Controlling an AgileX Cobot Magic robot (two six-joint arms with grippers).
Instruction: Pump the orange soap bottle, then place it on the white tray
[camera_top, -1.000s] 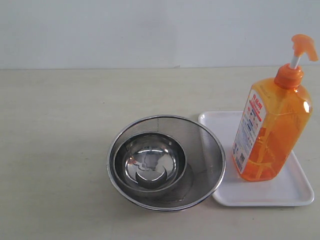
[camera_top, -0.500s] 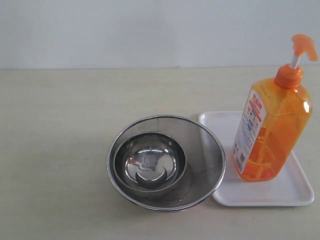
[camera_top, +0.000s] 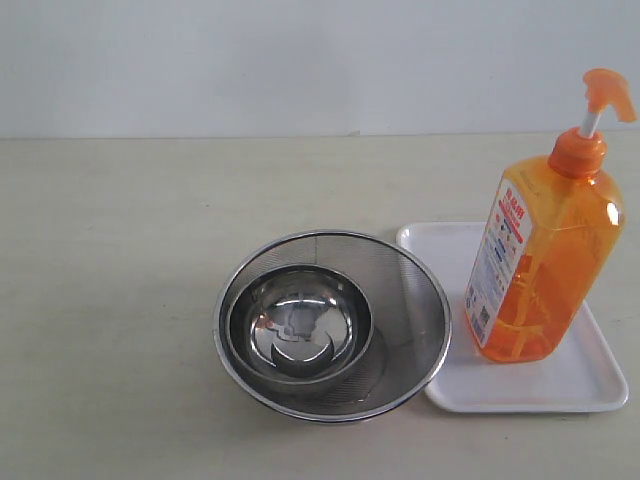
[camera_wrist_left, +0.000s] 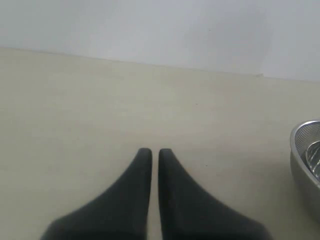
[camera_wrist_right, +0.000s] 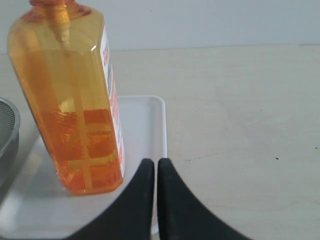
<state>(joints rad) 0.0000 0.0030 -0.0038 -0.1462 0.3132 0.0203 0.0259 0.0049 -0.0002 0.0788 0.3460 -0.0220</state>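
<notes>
One orange soap bottle (camera_top: 545, 270) stands on the white tray (camera_top: 520, 404).

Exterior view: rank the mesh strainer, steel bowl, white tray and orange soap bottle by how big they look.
1. white tray and mesh strainer: about alike, and the tray is partly covered
2. orange soap bottle
3. steel bowl

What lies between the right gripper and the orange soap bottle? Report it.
Only a bare strip of the white tray: in the right wrist view, nothing else sits between the shut right gripper and the orange soap bottle.
</notes>
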